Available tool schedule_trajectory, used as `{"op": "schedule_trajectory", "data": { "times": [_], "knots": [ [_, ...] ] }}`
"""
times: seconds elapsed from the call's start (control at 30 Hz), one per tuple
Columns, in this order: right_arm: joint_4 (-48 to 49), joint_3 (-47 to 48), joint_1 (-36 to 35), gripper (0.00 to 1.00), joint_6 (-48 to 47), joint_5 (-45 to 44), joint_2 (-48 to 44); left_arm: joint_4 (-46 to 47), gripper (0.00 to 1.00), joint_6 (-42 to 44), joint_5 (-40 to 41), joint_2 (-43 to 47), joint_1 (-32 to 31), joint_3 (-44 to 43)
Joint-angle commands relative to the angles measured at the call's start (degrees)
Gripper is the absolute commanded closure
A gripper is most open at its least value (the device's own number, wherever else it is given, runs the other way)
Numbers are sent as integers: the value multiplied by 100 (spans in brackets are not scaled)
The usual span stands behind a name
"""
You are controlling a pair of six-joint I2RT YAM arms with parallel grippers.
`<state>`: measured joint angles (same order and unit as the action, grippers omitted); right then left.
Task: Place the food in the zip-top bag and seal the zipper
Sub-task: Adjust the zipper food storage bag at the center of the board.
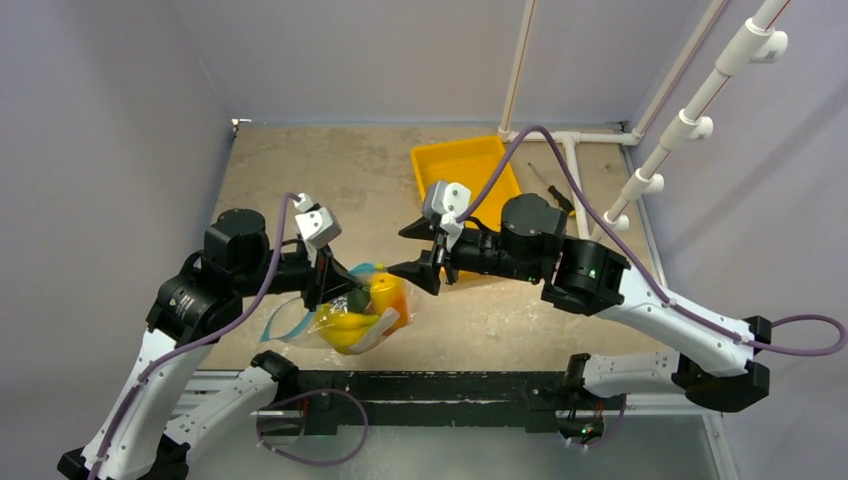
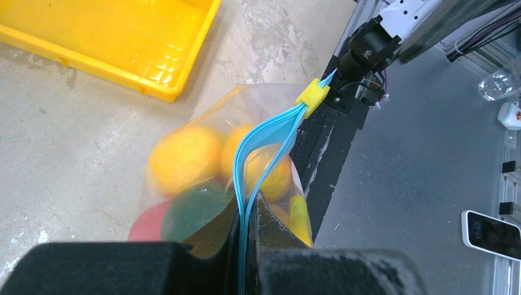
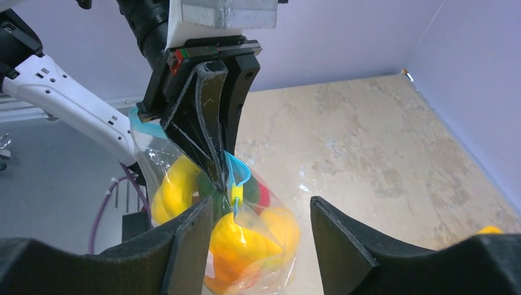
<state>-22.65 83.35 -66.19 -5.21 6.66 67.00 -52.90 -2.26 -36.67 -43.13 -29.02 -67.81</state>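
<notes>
The zip-top bag (image 1: 368,318) hangs near the table's front edge, filled with the food (image 2: 184,161): yellow and orange fruits, a green avocado (image 2: 195,214) and a red apple (image 2: 146,225). My left gripper (image 2: 249,201) is shut on the zipper (image 2: 261,144), the teal-blue strip, and holds the bag up; it also shows in the top view (image 1: 338,290). A yellow slider (image 2: 312,97) sits at the strip's far end, with the strip bowed apart between it and my jaws. My right gripper (image 3: 261,212) is open and empty, just right of the bag (image 3: 252,236) and facing the slider (image 3: 236,194); in the top view (image 1: 408,251) it is beside the bag.
The yellow tray (image 1: 470,168) lies at the back of the table behind my right arm; it shows no food in the parts in view (image 2: 123,43). White pipes (image 1: 690,120) stand at the back right. The table's front rail (image 1: 420,385) is right below the bag.
</notes>
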Motion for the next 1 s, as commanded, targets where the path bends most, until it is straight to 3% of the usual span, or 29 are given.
{"op": "schedule_trajectory", "data": {
  "times": [0.0,0.4,0.97],
  "knots": [
    [766,-513,19,38,-74,226,-231,222,100,91,-356,77,-34,-364],
    [2588,-1981,19,36,-147,1240,-930,339,100,5,-641,68,-34,-548],
    [3524,-2095,20,48,-124,1758,-347,459,100,-78,-962,77,-34,-734]
  ]
}}
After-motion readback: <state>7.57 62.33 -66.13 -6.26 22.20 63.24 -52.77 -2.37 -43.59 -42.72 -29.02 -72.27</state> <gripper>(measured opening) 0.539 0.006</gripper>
